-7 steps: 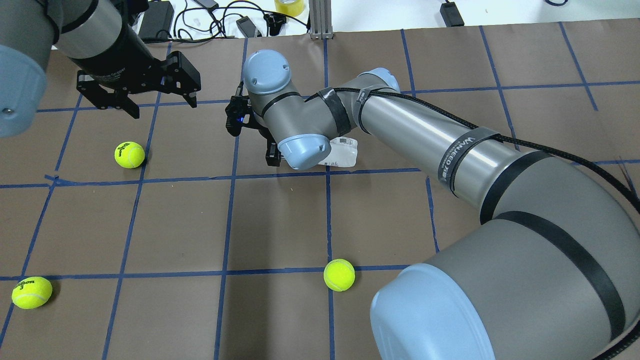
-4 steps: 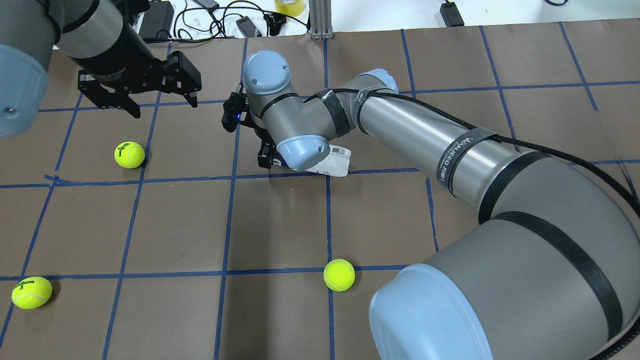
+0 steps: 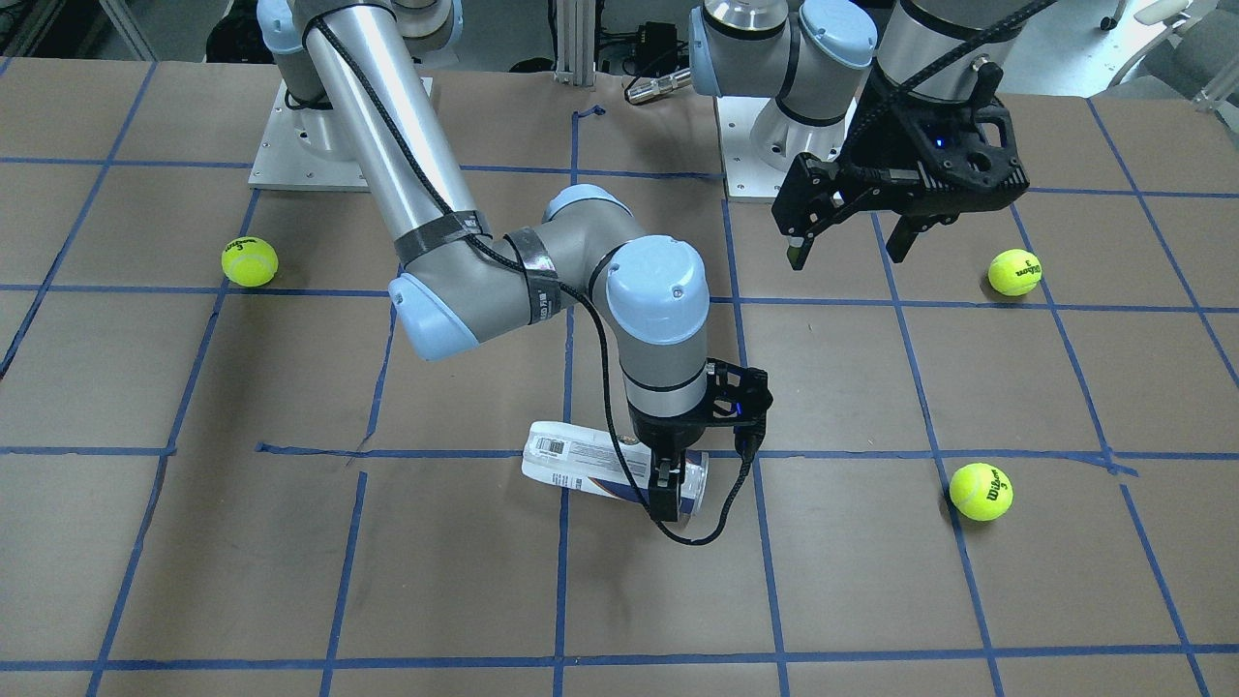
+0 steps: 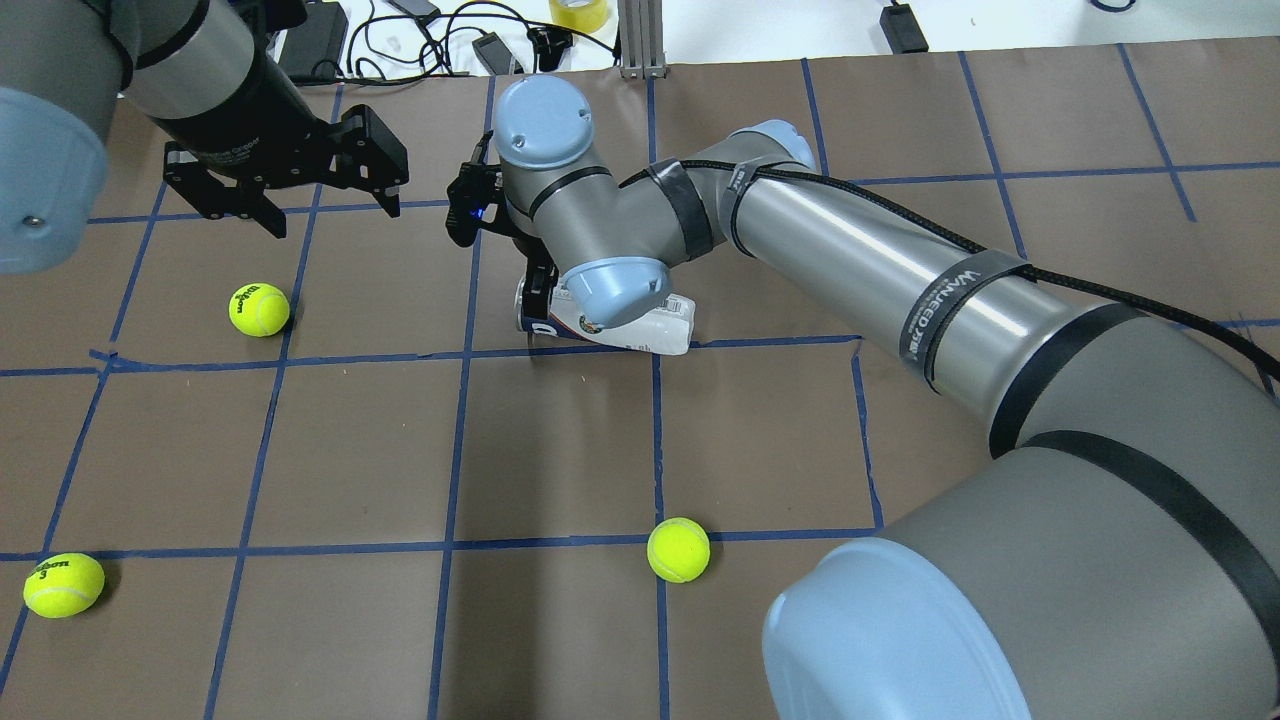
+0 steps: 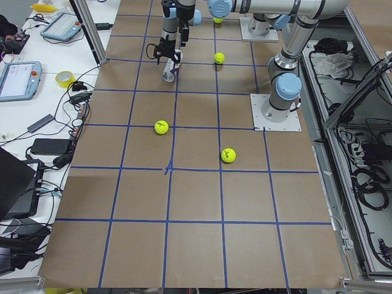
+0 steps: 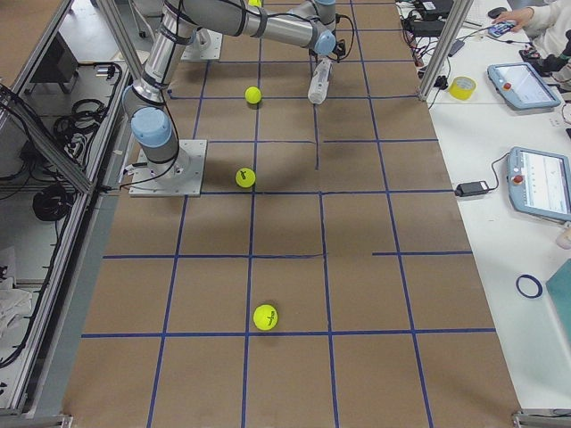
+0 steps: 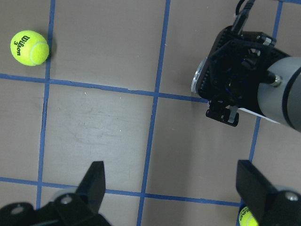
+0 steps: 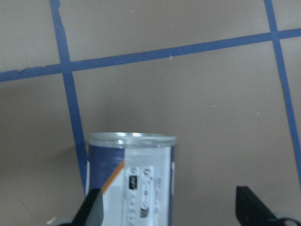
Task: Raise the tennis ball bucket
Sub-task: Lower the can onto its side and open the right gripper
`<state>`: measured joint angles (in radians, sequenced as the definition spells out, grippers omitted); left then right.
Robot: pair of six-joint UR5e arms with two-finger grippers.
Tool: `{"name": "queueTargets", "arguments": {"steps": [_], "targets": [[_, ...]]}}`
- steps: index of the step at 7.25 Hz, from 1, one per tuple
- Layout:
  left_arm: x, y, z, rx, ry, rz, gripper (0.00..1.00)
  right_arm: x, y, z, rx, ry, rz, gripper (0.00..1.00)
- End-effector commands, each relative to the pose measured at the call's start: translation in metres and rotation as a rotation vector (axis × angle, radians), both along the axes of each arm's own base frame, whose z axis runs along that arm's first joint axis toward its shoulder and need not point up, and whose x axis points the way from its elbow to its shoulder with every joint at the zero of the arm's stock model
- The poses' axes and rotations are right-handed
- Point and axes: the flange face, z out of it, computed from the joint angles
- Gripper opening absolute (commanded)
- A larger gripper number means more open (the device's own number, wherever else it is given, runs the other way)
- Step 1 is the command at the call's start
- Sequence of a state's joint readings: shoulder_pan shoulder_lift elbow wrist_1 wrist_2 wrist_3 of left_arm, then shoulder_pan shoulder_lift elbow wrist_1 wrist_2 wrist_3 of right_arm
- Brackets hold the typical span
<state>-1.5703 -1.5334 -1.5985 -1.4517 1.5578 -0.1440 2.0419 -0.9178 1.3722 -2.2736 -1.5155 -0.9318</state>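
Tennis ball bucket (image 3: 571, 465) lies on its side near the middle of the table. It is a slim clear plastic cylinder with a silvery rim at one end and a glossy white and navy label carrying a barcode and a thin orange stripe. It rests on matte brown paper (image 4: 560, 450) ruled into squares by blue tape (image 4: 455, 450), close to a crossing of tape lines. Across the overhead view from the left, a fuzzy yellow-green tennis ball (image 4: 63, 585) printed "Wilson 3" sits at the near left edge, and a second ball (image 4: 259, 309) lies farther in. Beyond that ball the left gripper (image 4: 330, 210), black and angular, hangs over the paper with its jaws wide apart. Next is the right gripper (image 3: 670, 484), pointing down over the bucket's rimmed end. Its wrist view shows the two black fingers spread wide, with the tube between them, close against one finger and well clear of the other. From above, the right arm's grey wrist and pale-blue joint cap (image 4: 610, 290) cover the bucket's middle, and a black cable (image 3: 692, 542) loops beside the gripper. A third ball (image 4: 678, 549) sits well apart, nearer the robot.
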Motion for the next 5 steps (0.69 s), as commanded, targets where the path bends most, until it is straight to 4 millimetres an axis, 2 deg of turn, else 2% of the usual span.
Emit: {"name": "queueTargets", "arguments": {"steps": [1, 2, 3, 4, 5], "targets": [[-0.001, 0.0, -0.003, 0.006, -0.001, -0.002, 1.0, -0.066, -0.033, 0.042, -0.055, 0.004, -0.05, 1.0], [0.0, -0.002, -0.008, 0.017, 0.005, -0.006, 1.0, -0.098, -0.047, 0.063, -0.081, -0.003, -0.1, 1.0], [0.002, -0.009, -0.017, 0.023, 0.001, -0.083, 1.0, -0.126, -0.053, 0.092, -0.115, -0.015, -0.143, 1.0], [0.0, -0.026, -0.035, 0.02, 0.031, -0.188, 1.0, -0.159, -0.052, 0.114, -0.069, 0.01, -0.189, 1.0], [-0.007, -0.043, -0.066, 0.04, 0.113, -0.199, 1.0, -0.193, -0.049, 0.135, -0.025, 0.021, -0.235, 1.0]]}}
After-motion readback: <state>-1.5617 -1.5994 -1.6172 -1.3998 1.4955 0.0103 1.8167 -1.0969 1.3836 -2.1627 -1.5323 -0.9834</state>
